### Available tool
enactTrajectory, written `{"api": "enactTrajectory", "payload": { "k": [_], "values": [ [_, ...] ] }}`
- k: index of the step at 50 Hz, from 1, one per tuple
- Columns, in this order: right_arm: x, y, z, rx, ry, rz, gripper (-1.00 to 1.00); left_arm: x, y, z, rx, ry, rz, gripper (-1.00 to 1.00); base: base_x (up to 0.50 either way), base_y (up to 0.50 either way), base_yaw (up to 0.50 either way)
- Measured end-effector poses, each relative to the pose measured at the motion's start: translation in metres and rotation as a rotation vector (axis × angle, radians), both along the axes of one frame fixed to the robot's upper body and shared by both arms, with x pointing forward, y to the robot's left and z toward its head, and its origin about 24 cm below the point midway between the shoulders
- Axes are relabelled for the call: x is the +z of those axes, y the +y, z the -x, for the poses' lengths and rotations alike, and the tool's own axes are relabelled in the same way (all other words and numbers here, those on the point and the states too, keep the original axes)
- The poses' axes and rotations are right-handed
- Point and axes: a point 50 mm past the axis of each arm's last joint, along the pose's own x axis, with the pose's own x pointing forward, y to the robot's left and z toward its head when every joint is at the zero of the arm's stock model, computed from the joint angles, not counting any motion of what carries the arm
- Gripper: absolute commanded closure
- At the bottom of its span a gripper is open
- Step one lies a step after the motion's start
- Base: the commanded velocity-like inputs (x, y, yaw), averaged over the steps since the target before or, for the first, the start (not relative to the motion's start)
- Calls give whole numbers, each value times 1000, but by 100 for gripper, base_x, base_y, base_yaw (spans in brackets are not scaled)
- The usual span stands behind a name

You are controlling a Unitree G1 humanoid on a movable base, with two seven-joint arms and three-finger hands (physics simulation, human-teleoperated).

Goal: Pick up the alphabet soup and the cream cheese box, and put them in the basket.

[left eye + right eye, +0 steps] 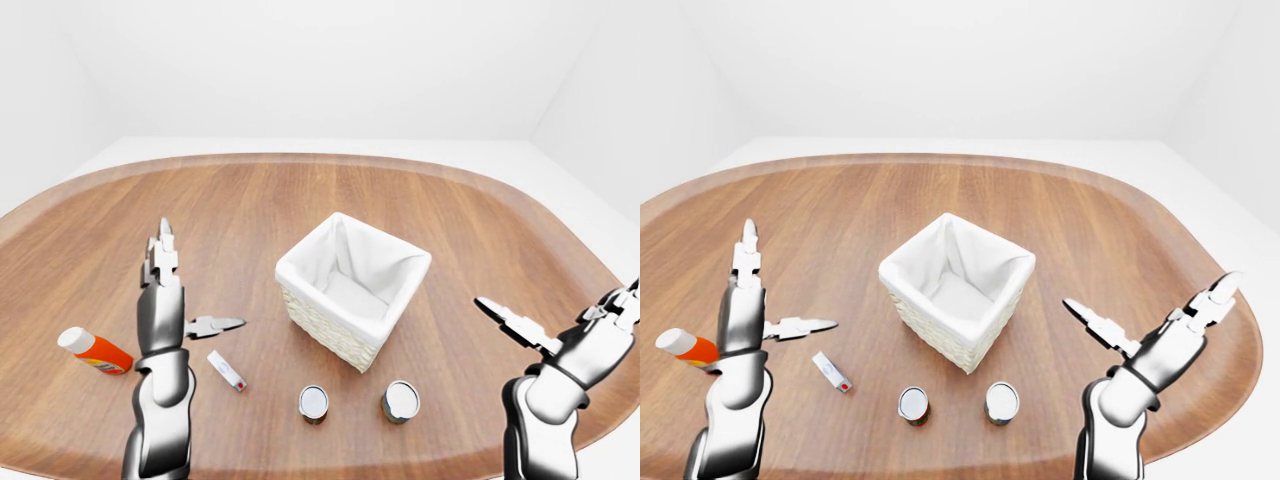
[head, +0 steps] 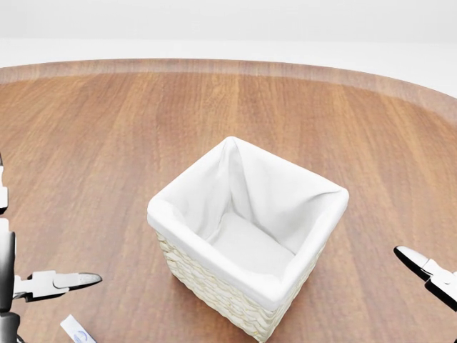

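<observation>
A white-lined wicker basket [image 1: 352, 290] stands near the middle of the round wooden desk [image 1: 300, 200], turned so one corner points toward the bottom of the left-eye view; nothing shows inside it.

Just below the basket in that view stand two upright cans, well apart from each other: one can [image 1: 313, 403] to the left and another can [image 1: 401, 400] to the right. Their labels are too small to tell which is the alphabet soup. To the left of the cans a small flat white box [image 1: 226, 370] with a red end lies on the wood, likely the cream cheese box. Further left, near the desk's edge, an orange bottle with a white cap [image 1: 93, 351] lies on its side.

The left robot hand [image 1: 172, 305] stands raised above the desk between the bottle and the flat box, fingers spread and holding nothing. The right robot hand [image 1: 1160, 325] hangs over the desk's right side, fingers likewise spread and empty, well apart from the cans.

Nothing lies between either hand and the cans or the box.
</observation>
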Motion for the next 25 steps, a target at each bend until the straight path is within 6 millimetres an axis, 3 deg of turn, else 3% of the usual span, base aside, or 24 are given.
{"api": "enactTrajectory", "payload": {
  "k": [25],
  "values": [
    [1,-1,1,-6,1,6,-100,26,-11,16,172,-99,-538,-100,0,0,0]
  ]
}}
